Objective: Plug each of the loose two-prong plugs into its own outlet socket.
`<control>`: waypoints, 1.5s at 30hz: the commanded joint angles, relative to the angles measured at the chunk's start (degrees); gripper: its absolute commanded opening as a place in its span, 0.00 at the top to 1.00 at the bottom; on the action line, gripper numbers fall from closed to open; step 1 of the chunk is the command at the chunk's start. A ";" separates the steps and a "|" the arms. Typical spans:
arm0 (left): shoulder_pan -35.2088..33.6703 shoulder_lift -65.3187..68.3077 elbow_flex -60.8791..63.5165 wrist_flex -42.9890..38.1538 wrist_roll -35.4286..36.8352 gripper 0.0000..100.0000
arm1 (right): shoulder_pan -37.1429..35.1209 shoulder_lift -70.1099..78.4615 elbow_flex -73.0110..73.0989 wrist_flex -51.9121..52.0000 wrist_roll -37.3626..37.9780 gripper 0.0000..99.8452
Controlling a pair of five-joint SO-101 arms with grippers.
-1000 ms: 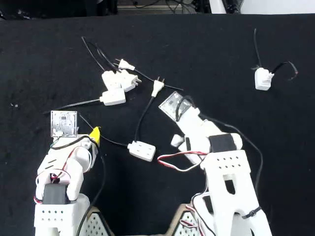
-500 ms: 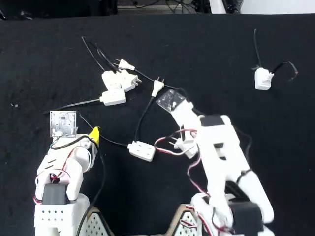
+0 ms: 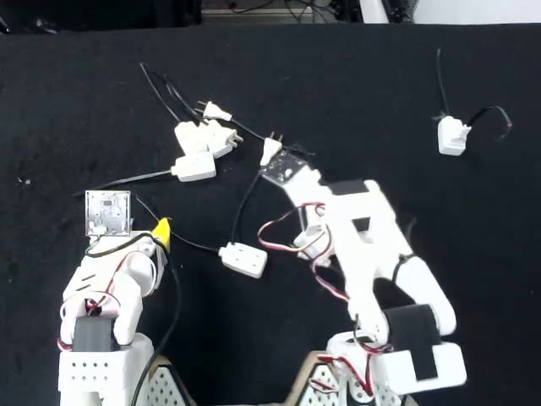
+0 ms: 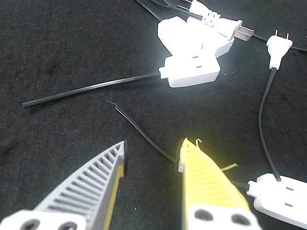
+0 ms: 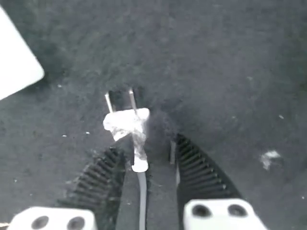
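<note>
Bases of both arms sit at the near edge of the table (image 3: 380, 76), which is draped in black. Just ahead of the left base, the left end effector (image 4: 153, 143) hangs low over the cloth, released, its grey and yellow fingers spread apart with nothing between them (a thin black wire (image 4: 144, 132) crosses the cloth under the gap).

Beside it, toward the middle of the table, lies a white extension socket block (image 3: 243, 259), slots facing up. Its black cord (image 3: 243, 203) curves away toward the far edge and ends in a white two-prong plug (image 5: 125, 123), lying flat with its prongs pointing at the far edge.

The right arm stretches from the near right corner over to this plug. The right end effector (image 5: 147, 145) is released too: its dark fingers stand open on either side of the cord just behind the plug body, low over the table. Whether either finger touches the cord I cannot tell.

Farther on, toward the left edge, is a cluster of white socket blocks (image 3: 194, 166) and plugs, touching one another, with black cords running off toward the far left corner. One loose plug (image 3: 215, 110) lies at the cluster's far side.

Well apart, near the far right corner, a small white block (image 3: 452, 135) lies with its own black cord looped beside it.
</note>
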 commanded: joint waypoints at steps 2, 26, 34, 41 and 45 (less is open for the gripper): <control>-0.48 -0.53 -1.71 -0.35 0.09 0.81 | -3.16 0.31 -1.36 -0.09 0.53 0.88; -0.57 -0.53 -1.80 -0.35 0.09 0.81 | -6.33 -16.31 5.14 3.43 0.44 0.99; -0.48 -0.53 -1.80 -0.35 0.09 0.81 | -9.32 -23.60 14.81 3.43 0.88 0.91; -0.57 -0.53 -1.71 -0.35 0.09 0.81 | -8.88 -23.52 15.60 3.96 4.57 0.89; -0.57 -0.53 -1.63 -0.35 0.09 0.81 | -8.88 -23.52 15.60 3.96 4.57 0.89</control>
